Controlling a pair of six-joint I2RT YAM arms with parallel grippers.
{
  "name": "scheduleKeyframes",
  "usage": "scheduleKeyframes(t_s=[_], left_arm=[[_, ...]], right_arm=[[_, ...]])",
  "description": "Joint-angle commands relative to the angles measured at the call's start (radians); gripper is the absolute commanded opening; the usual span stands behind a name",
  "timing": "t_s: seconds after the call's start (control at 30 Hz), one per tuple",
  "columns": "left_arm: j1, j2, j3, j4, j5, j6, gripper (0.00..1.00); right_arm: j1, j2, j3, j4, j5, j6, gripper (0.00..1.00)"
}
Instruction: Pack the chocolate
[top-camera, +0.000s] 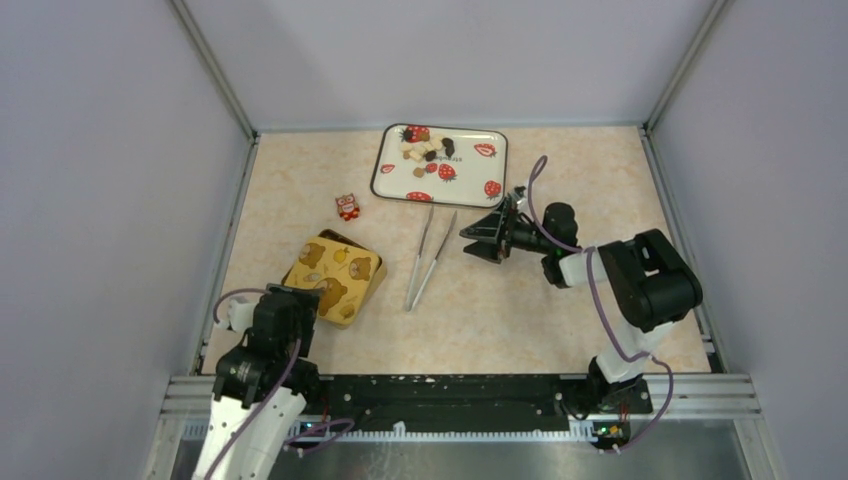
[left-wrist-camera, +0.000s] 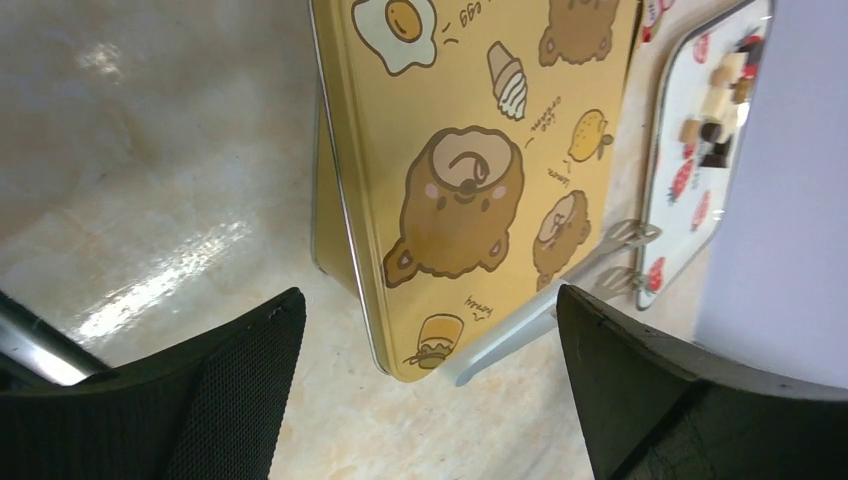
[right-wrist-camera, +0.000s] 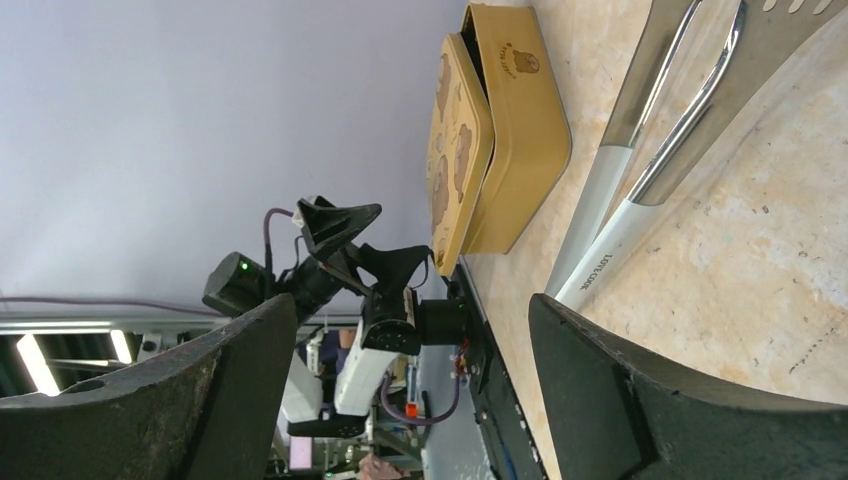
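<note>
The chocolate (top-camera: 428, 148) is a small heap of dark, light-brown and cream pieces at the far end of a white strawberry-print tray (top-camera: 465, 175). In the left wrist view the chocolate (left-wrist-camera: 715, 110) shows on the tray (left-wrist-camera: 668, 120) at far right. My left gripper (top-camera: 303, 300) stands open and empty at the near corner of the yellow bear lid (left-wrist-camera: 470, 150), which lies askew on its yellow tin (top-camera: 335, 275). My right gripper (top-camera: 480, 238) is open and empty, low over the table, just right of the tongs (top-camera: 428, 258) and pointing left. The chocolate is out of the right wrist view.
Metal tongs with white handles (right-wrist-camera: 620, 190) lie between tin and right gripper. A small red wrapped item (top-camera: 348, 207) sits left of the tray. The tin (right-wrist-camera: 520, 130) with its shifted lid (right-wrist-camera: 455, 150) and the left arm (right-wrist-camera: 330, 270) show beyond the right gripper (right-wrist-camera: 412, 300). Grey walls close three sides.
</note>
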Motion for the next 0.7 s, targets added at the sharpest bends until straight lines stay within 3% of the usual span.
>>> scheduleKeyframes(t_s=[0.0,0.33,0.67], left_arm=[[0.002,0.119,0.073,-0.006,-0.026,0.071,0.99],[0.002,0.255,0.070,0.147,-0.050,0.156,0.99],[0.002,0.285,0.029,0.263,-0.034,0.199,0.99]], right_arm=[[0.014,0.016,0.016,0.063,-0.001,-0.002,0.84],[0.014,0.013,-0.004,0.066,0.001,-0.001,0.83],[0.015,0.021,-0.001,0.063,-0.003,-0.001,0.83]])
